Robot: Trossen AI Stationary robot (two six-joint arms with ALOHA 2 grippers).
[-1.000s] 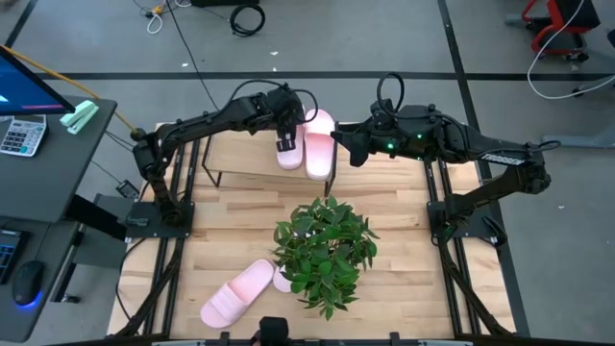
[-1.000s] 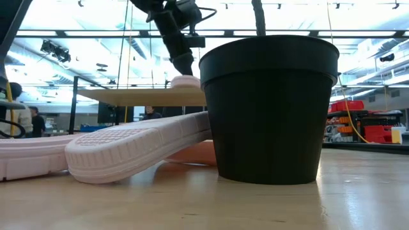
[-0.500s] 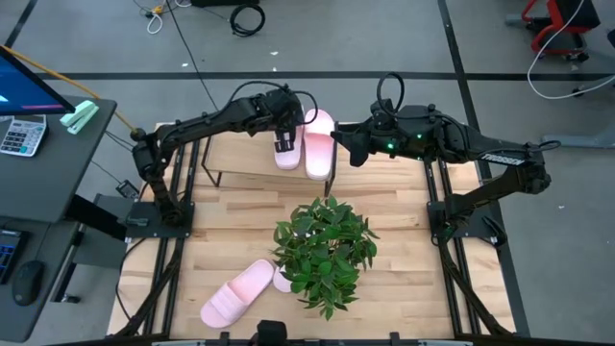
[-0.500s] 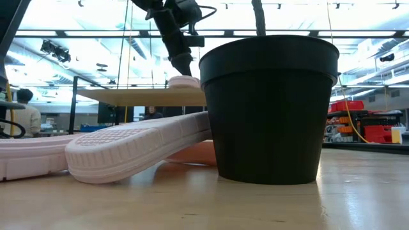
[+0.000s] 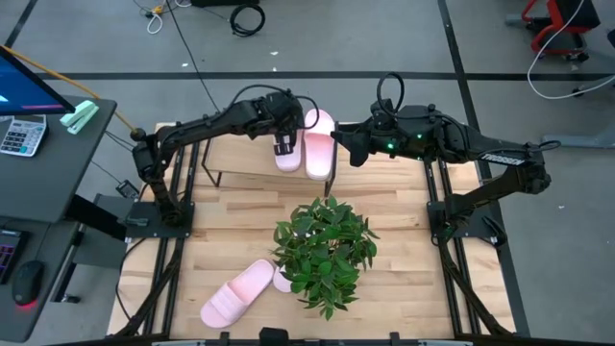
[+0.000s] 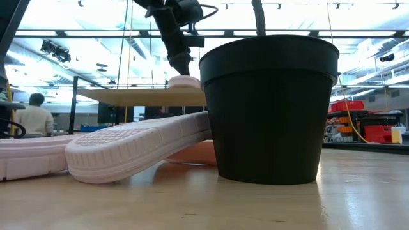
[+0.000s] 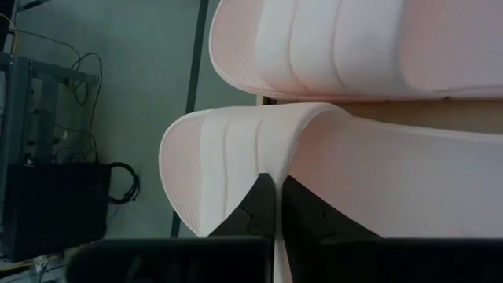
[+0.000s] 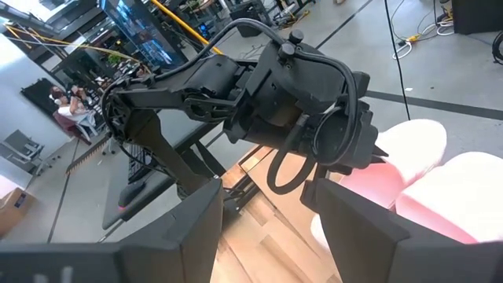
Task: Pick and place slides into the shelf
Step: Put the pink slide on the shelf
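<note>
- Left gripper (image 5: pixel 284 146) is pinched down on the strap of one pale pink slide (image 5: pixel 286 156); in the left wrist view its two dark fingers (image 7: pixel 250 211) sit almost together with the strap's edge squeezed between them.
- That slide (image 7: pixel 236 169) lies on the shelf (image 5: pixel 245 160), directly under the gripper, toward the board's right end.
- Just beside it, on the side away from the left arm, a second slide (image 5: pixel 319 149) rests on the same board, the two touching or nearly so along their long edges.
- From table height the held slide (image 6: pixel 184 81) shows as a pink hump on the light-wood board (image 6: pixel 134 96), with the arm coming down onto it from above.
- Right gripper (image 5: pixel 338 146) hovers beyond the second slide, near the shelf's end; its fingers (image 8: pixel 369 228) are spread wide and hold nothing.
- Well away from both grippers, toward the table's near edge, a third slide (image 5: pixel 237 291) lies on the slatted tabletop (image 5: pixel 404 250), with a fourth (image 6: pixel 192 152) partly hidden beneath it.
- Just to the right of those slides stands a potted plant (image 5: pixel 325 250) in a black pot (image 6: pixel 268 108).
</note>
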